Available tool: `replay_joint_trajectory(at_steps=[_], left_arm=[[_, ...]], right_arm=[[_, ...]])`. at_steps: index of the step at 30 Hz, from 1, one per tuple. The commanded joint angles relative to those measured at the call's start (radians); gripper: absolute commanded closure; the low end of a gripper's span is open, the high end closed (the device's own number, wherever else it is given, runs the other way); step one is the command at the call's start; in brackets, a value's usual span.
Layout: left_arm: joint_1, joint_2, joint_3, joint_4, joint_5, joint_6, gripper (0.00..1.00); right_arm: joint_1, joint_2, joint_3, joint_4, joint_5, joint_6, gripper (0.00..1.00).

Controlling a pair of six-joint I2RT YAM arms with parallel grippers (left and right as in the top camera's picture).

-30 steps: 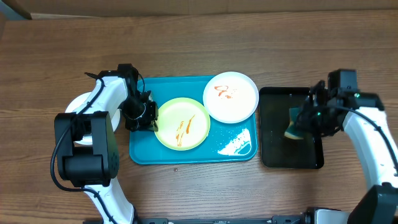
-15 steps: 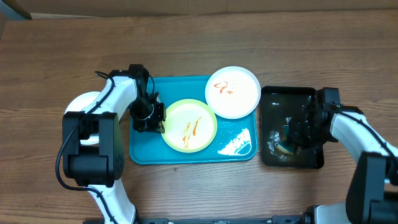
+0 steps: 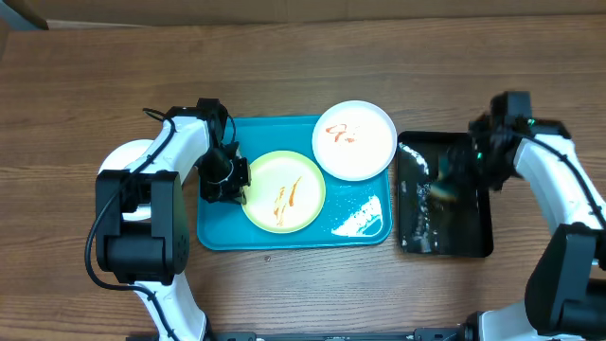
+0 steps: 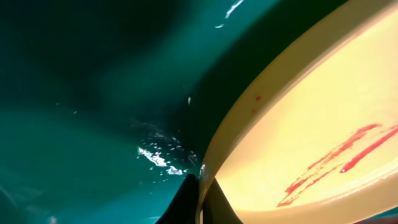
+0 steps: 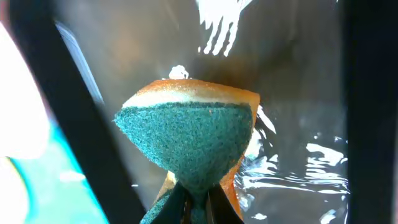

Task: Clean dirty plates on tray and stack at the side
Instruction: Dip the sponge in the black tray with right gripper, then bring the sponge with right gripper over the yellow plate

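Overhead view of a wooden table (image 3: 303, 66). The turquoise tray (image 3: 275, 131) sat in the middle of the frame, and a smaller black tray (image 3: 473, 237) lay just to its right.

My left pincer (image 3: 239, 185) was at the left-centre of the tray, closed tight on the left rim of the green plate (image 3: 282, 191). In the left wrist view the pincer (image 4: 200, 196) showed as two dark fingertips at the bottom edge, with the rim of the plate (image 4: 323, 124) pinched between them. The plate filled the right half of that view and the tray floor (image 4: 74, 124) filled the left. Orange-red sauce streaks (image 3: 287, 197) ran across the middle of the green plate.

The white plate (image 3: 354, 140) lay at the upper right corner of the tray, its edge reaching past the tray's rim. It touched or just overlapped the green plate. It carried a small orange smear (image 3: 341, 135) left of its centre.

A patch of white foam or water (image 3: 360, 220) lay on the tray floor at the lower right.

A white round shape (image 3: 115, 159) lay left of the tray, mostly hidden under my left arm. I could not tell what it was.

My right pincer (image 3: 453, 180) was over the upper middle of the black tray, blurred in the overhead view. In the right wrist view the pincer (image 5: 198, 199) was squeezed shut on a sponge (image 5: 186, 137), pinching its middle. The sponge had a rough green face and an orange body. The black tray (image 5: 298, 93) under it was wet and glinting.
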Motion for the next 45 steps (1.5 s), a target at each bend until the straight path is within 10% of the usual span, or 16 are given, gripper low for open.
replay_joint_trajectory(at_steps=[1,17,28,45], left_arm=[[-0.005,0.014,-0.007,-0.002,-0.046,-0.037,0.96],[-0.006,0.014,-0.007,-0.007,-0.045,-0.042,0.96],[-0.006,0.014,-0.007,-0.008,-0.045,-0.042,0.96],[-0.033,0.014,-0.007,-0.007,0.078,-0.038,0.96]], right_arm=[[0.005,-0.011,0.016,0.012,0.000,-0.021,0.96],[0.064,0.105,-0.134,0.119,0.006,-0.020,0.96],[0.127,-0.024,0.124,-0.097,0.010,-0.040,0.96],[0.708,0.012,0.149,0.214,-0.067,0.103,0.96]])
